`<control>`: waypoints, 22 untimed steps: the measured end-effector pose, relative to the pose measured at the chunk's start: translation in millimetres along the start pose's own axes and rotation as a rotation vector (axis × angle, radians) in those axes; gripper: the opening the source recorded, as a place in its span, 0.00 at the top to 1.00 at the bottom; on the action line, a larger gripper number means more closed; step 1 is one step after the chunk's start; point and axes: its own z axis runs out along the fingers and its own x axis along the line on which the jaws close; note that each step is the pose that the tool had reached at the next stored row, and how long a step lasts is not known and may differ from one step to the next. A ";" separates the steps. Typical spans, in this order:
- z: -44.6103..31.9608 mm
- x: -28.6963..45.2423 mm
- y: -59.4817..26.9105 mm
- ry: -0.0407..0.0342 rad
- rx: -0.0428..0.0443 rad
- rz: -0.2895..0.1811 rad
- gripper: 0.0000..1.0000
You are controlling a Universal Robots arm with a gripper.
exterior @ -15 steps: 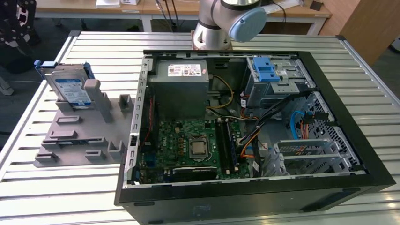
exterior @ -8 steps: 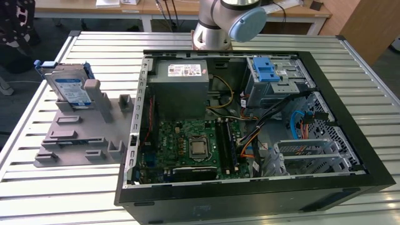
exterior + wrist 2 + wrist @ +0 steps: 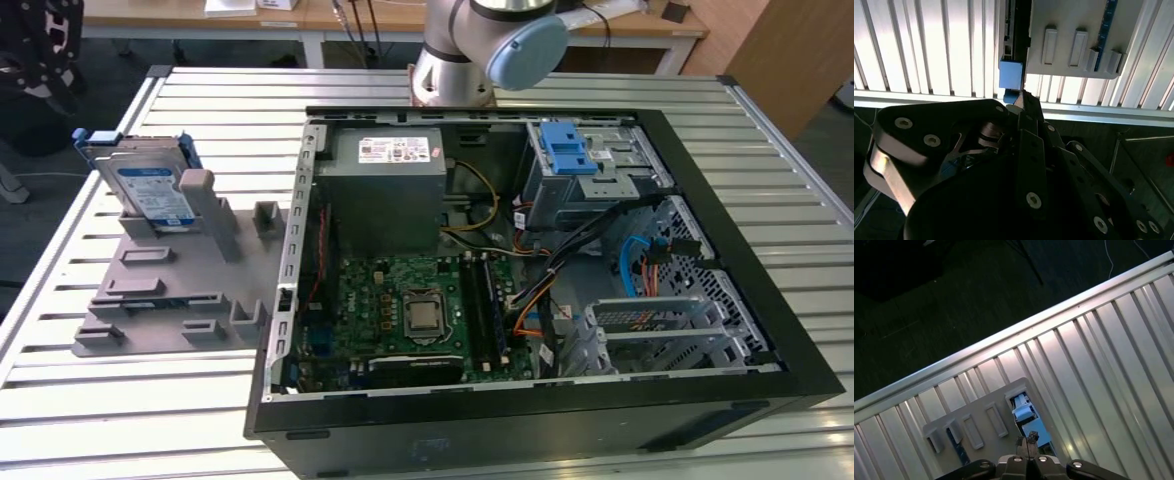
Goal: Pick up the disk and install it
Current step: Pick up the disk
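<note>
Disk: we see the disk (image 3: 144,185) standing on edge in the grey holder (image 3: 160,300), at ten o'clock from the case (image 3: 534,418) in the exterior view; its blue bracket frames the upper edge; nothing touches it there.
Gripper: in both wrist views the gripper (image 3: 1027,442) looks down over the holder end of the table (image 3: 134,420); its fingers appear pressed together with nothing between them; it has hold of nothing.
Gripper to disk: in the first wrist view the fingertips line up over the disk's blue-edged top; we judge them to be above it and apart, not in contact; the second wrist view gives the same reading, tips near the blue bracket corner (image 3: 1010,75).
Case: open side up, board and cables exposed; a drive cage (image 3: 594,178) with a blue latch (image 3: 566,150) sits at one o'clock inside it; we cannot tell what the cage holds.
Arm: its base (image 3: 461,55) stands at twelve o'clock beyond the case.
Done: nothing of the task that we can see; the disk is neither lifted nor gripped.
Left: by our judgement all of it, both the pick-up from the holder and the fitting into the case.
</note>
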 end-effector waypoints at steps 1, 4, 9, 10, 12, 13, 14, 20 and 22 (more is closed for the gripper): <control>0.4 -0.7 0.3 0.0008 0.0005 -0.001 0.89; 1.4 -1.2 0.4 0.0011 0.0005 -0.009 0.89; 2.8 -1.3 0.4 0.0021 -0.0005 -0.100 0.83; 3.0 -1.2 0.4 0.0023 -0.0007 -0.118 0.83; 3.7 -1.3 0.4 0.0026 -0.0010 -0.154 0.71; 4.0 -1.2 0.4 0.0029 -0.0012 -0.173 0.65; 4.4 -1.2 0.4 0.0031 -0.0014 -0.191 0.59; 11.1 -1.8 -0.5 0.0042 -0.0024 -0.273 0.53; 14.9 -4.6 -2.6 0.0047 -0.0020 -0.276 0.53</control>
